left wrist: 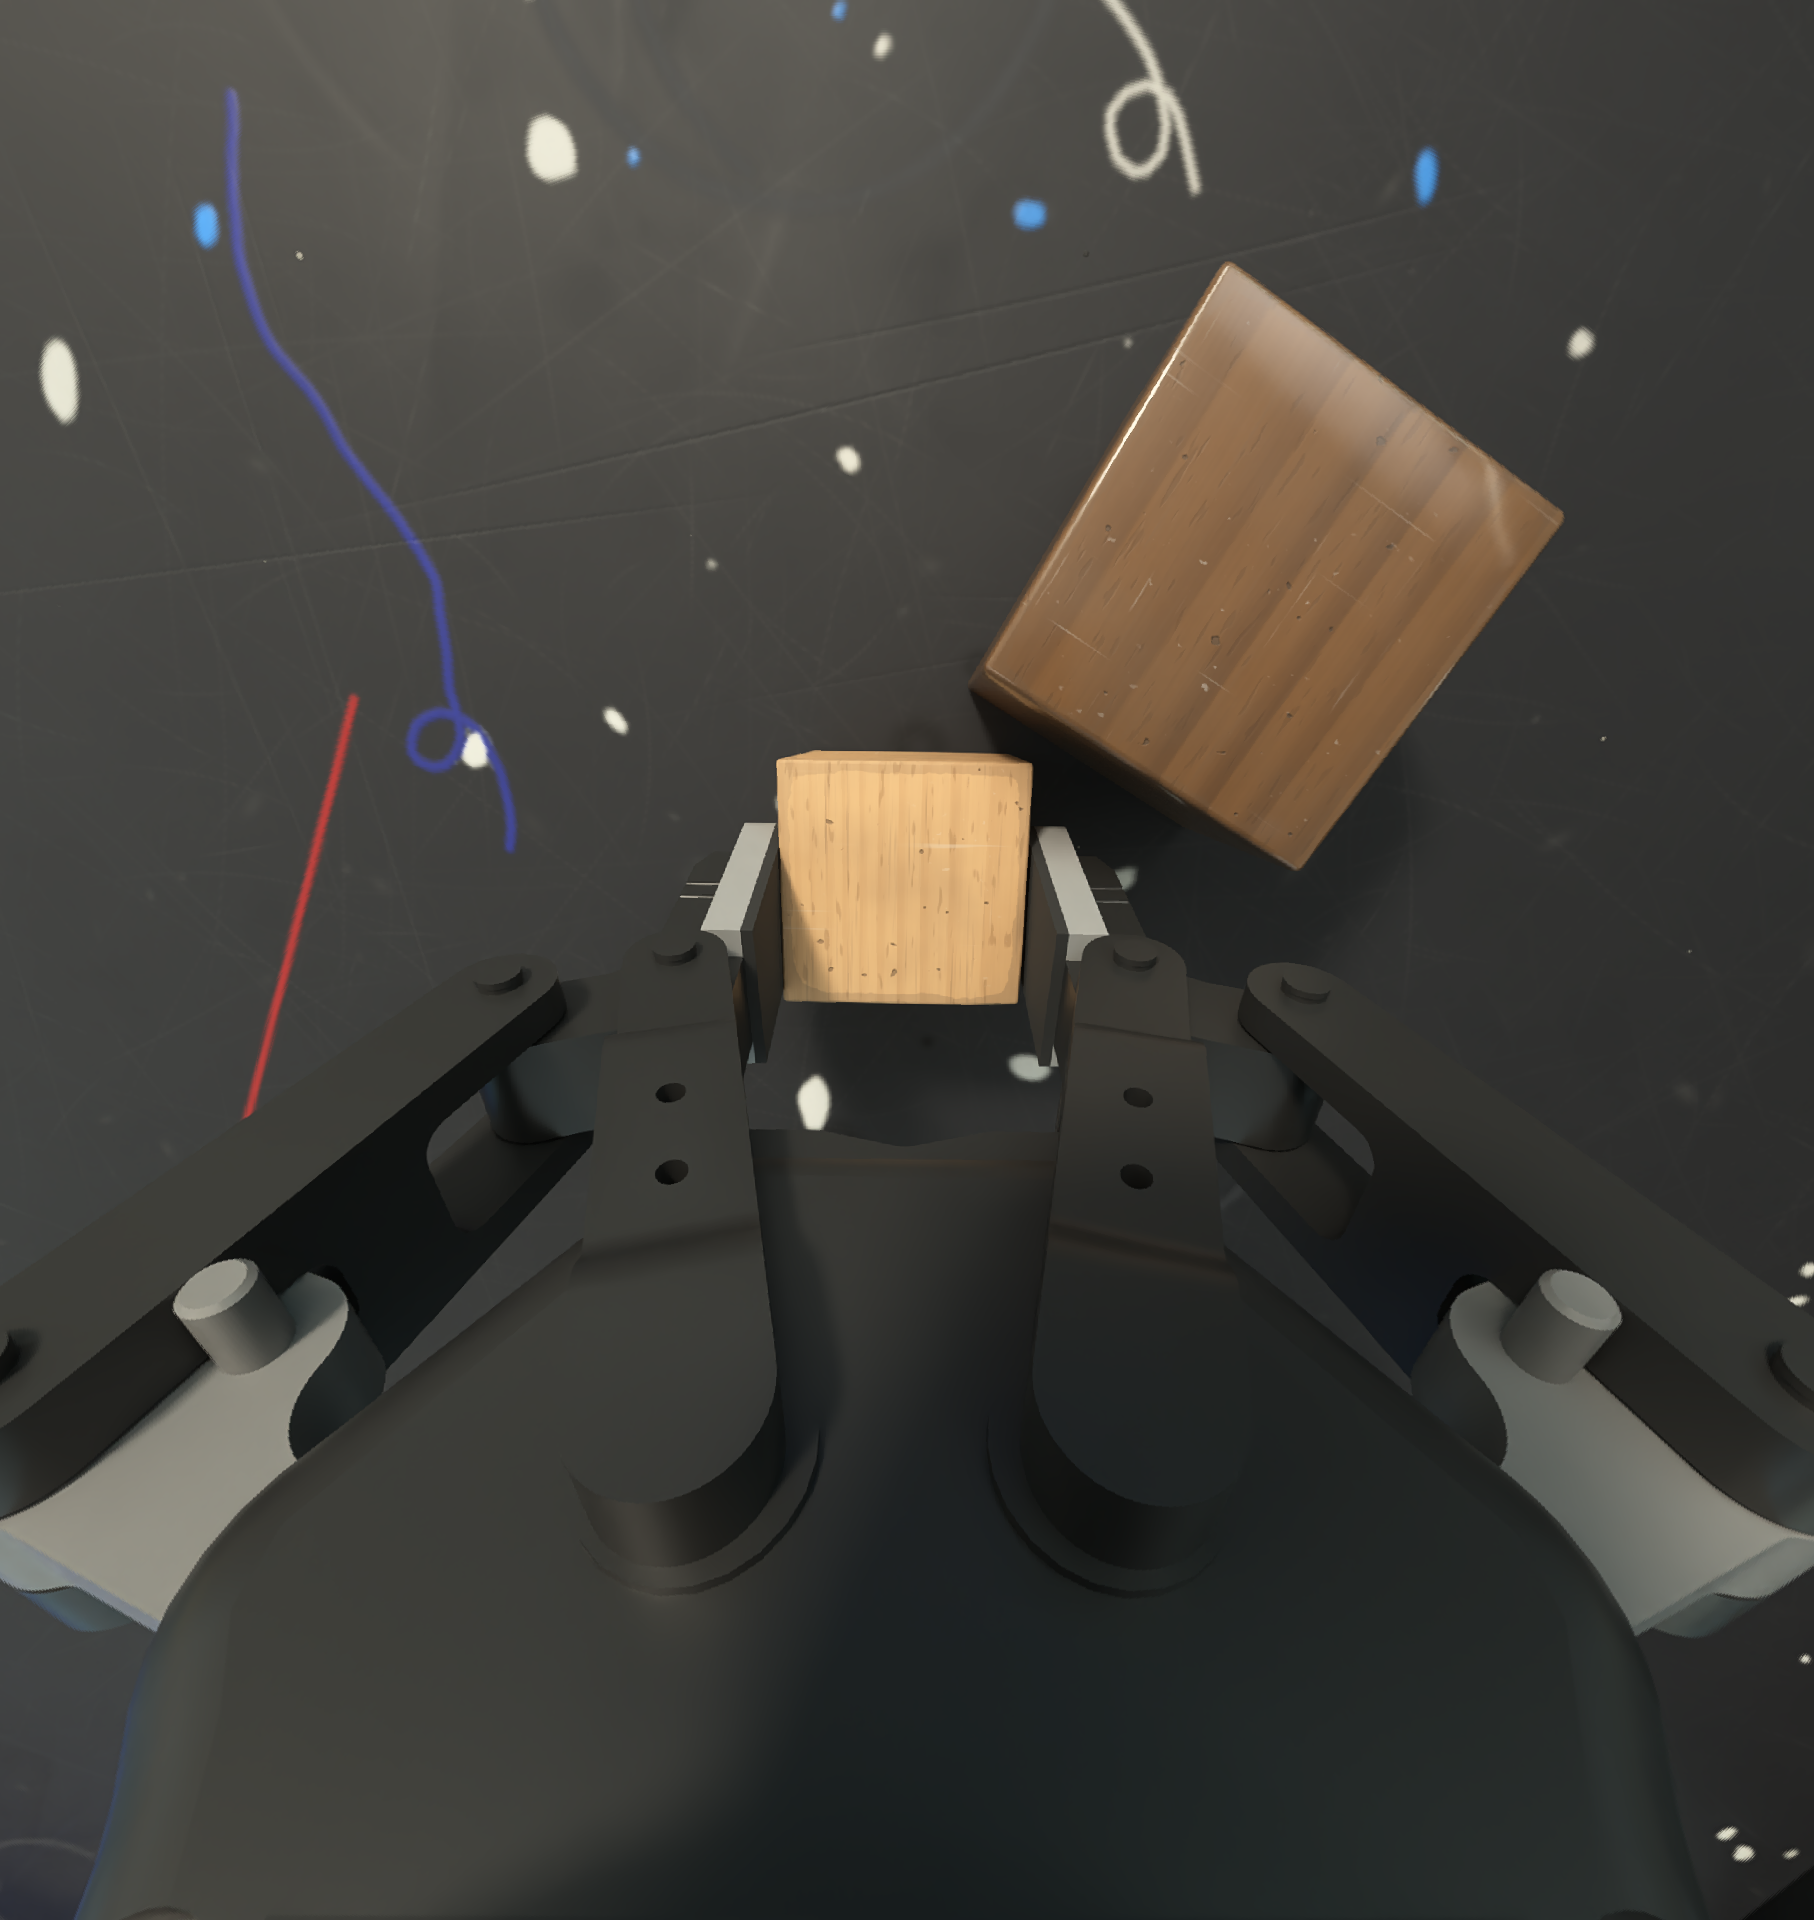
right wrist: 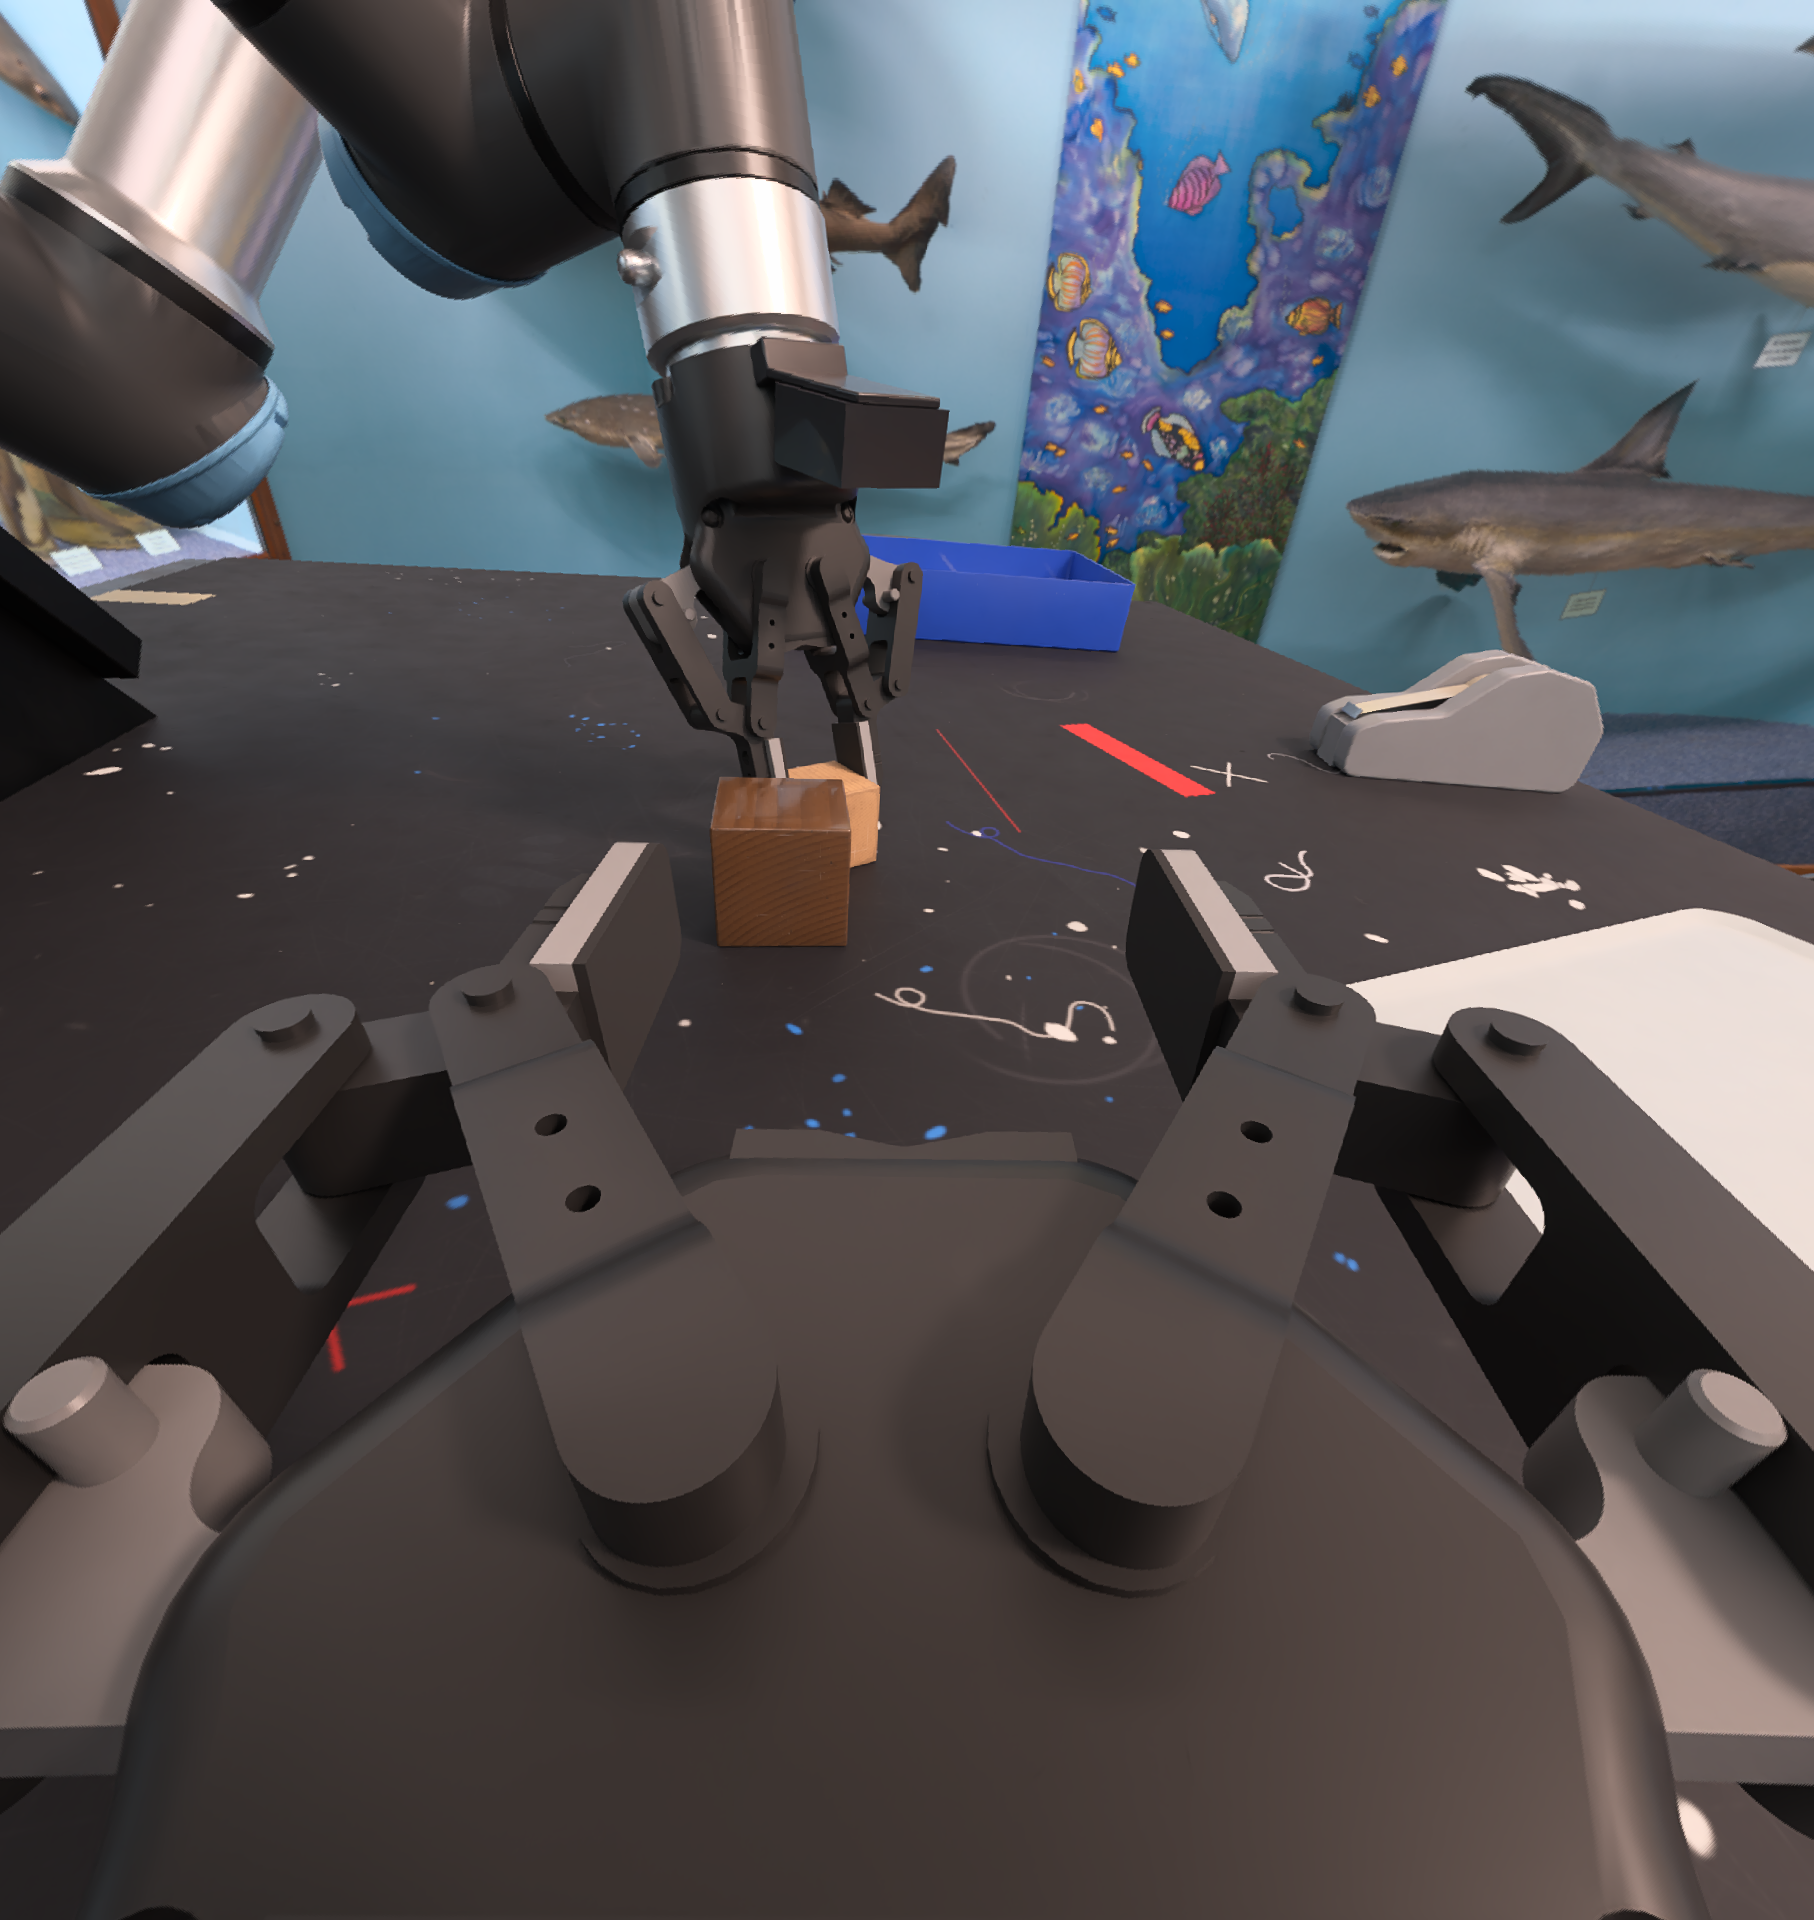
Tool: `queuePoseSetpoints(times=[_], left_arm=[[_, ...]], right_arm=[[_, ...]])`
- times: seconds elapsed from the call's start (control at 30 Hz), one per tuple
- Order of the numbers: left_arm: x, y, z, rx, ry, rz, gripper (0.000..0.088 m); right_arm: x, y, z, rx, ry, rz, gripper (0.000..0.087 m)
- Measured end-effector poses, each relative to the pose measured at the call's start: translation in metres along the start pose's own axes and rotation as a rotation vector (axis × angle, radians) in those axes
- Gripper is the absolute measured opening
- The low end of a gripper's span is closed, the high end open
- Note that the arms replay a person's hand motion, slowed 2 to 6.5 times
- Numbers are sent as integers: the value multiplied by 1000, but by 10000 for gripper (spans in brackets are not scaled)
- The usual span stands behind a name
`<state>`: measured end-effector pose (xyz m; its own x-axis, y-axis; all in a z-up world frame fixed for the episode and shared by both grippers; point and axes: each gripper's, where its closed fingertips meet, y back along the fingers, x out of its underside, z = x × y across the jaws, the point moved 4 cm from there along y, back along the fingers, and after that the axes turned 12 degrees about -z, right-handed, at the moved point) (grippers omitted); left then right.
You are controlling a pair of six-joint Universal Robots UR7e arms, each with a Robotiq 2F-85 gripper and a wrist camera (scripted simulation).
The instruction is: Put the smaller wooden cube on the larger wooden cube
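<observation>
Left wrist view showed the left gripper (left wrist: 903,894) clamped on the smaller wooden cube (left wrist: 901,878), pale and fine-grained, on the dark speckled table (left wrist: 570,499) just beside the larger wooden cube (left wrist: 1267,561), dark brown and glossy. The right gripper (right wrist: 882,935) stood wide open, empty.

Blue bin (right wrist: 996,601), grey tape dispenser (right wrist: 1464,722), white tray (right wrist: 1651,1039), black table (right wrist: 363,790)

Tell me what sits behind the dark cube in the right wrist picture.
Behind the dark cube sits the light cube, mostly covered; only its top and one side show. The left gripper straddles it from above. Its base and any contact between the cubes are hidden.
</observation>
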<state>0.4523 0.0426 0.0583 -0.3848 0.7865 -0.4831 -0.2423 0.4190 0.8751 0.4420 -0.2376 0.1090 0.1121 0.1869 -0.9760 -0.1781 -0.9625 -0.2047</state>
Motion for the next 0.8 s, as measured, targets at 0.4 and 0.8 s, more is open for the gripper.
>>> queuePoseSetpoints(times=[0.4, 0.8], left_arm=[[0, 16, 2, 27, -33, 2, 386], [-18, 48, 4, 87, -84, -38, 386]], right_arm=[[0, 0, 0, 1, -4, 0, 748], [0, 1, 0, 2, -4, -2, 730]])
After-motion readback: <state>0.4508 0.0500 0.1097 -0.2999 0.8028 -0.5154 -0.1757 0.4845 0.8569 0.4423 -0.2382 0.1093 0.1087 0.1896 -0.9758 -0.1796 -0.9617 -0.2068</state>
